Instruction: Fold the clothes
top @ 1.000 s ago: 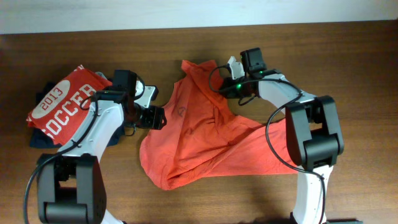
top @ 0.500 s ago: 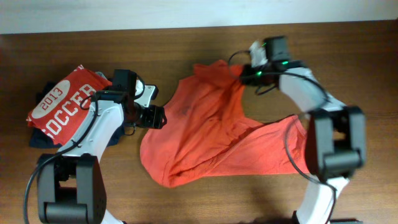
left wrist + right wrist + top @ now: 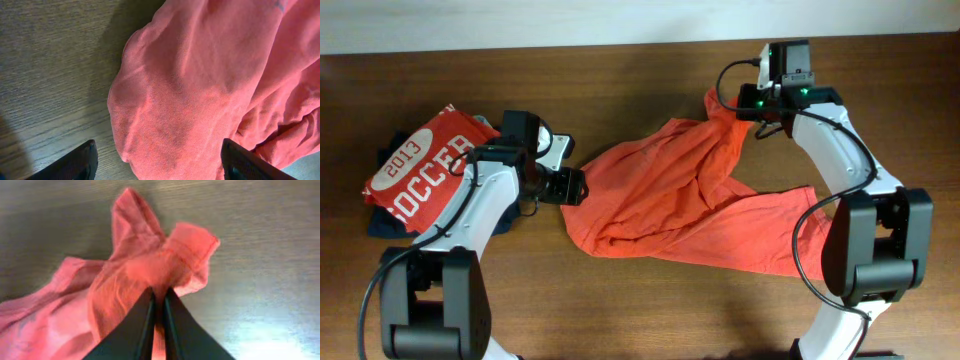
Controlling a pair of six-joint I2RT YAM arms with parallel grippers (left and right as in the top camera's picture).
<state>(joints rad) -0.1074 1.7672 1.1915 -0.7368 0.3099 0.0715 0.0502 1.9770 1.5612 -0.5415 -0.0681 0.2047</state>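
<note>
Overhead: right gripper clamped on a corner of the orange-red T-shirt — left gripper jaws wide at the shirt's left edge.

Arms: white links, black joints & cables; green LEDs nr right wrist; black tool fingers.

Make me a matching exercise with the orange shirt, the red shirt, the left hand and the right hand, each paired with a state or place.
1. orange shirt
2. red shirt
3. left hand
4. right hand

A. open, over orange fabric
B. pinching an orange edge
C. crumpled, in the middle
D. folded, by the left arm

Pairs: 1-C, 2-D, 3-A, 4-B
</note>
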